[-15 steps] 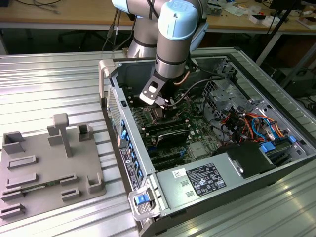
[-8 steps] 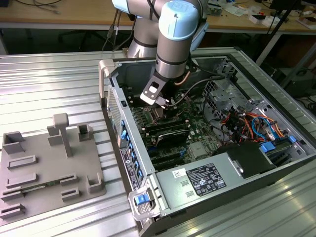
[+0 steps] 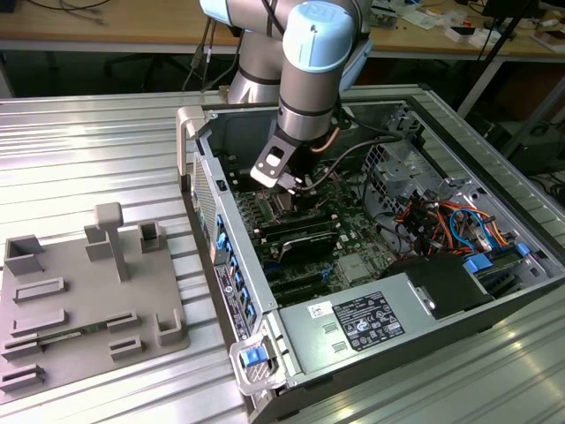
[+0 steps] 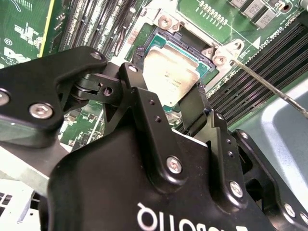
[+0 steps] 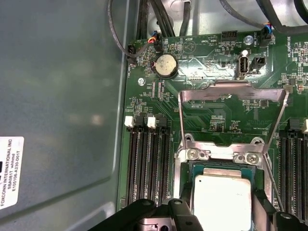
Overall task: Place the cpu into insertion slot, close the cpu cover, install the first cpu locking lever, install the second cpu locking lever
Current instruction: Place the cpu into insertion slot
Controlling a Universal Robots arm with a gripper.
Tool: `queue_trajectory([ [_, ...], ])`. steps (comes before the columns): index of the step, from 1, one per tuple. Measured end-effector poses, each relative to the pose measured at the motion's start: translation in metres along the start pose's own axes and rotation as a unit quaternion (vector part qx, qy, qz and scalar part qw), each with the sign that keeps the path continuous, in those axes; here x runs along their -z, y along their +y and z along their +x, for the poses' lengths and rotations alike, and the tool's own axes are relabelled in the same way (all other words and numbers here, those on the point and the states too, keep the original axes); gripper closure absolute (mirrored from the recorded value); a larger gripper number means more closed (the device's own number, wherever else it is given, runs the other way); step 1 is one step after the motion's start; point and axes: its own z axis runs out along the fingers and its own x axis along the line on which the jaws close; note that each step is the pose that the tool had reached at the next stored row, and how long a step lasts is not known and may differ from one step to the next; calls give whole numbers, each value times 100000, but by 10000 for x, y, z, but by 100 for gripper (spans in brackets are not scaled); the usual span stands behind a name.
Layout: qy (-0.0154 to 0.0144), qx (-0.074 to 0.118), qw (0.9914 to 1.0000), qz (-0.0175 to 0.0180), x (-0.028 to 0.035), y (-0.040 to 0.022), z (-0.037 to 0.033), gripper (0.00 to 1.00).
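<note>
Your gripper (image 4: 166, 98) straddles the cpu (image 5: 222, 197) on two opposite sides; you cannot tell whether it is clamping the chip or only bracketing it. The cpu lies flat, silver top up, inside the insertion slot (image 4: 155, 37). Just beyond it, the cpu cover (image 5: 231, 90) stands raised on its hinge, open. All of this sits on the green motherboard (image 5: 144, 91), inside an open computer case (image 3: 231, 265).

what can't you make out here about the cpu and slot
cpu, near edge: behind the claw in the second wrist view, cut by the picture's edge in the first wrist view.
slot, near rim: behind the claw in the second wrist view.
Both in the exterior view: largely behind the arm.
</note>
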Motion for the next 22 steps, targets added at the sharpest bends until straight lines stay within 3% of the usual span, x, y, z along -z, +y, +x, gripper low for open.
queue_trajectory([
  [22, -87, -771, 99997, -3, -13, 10, 0, 45],
])
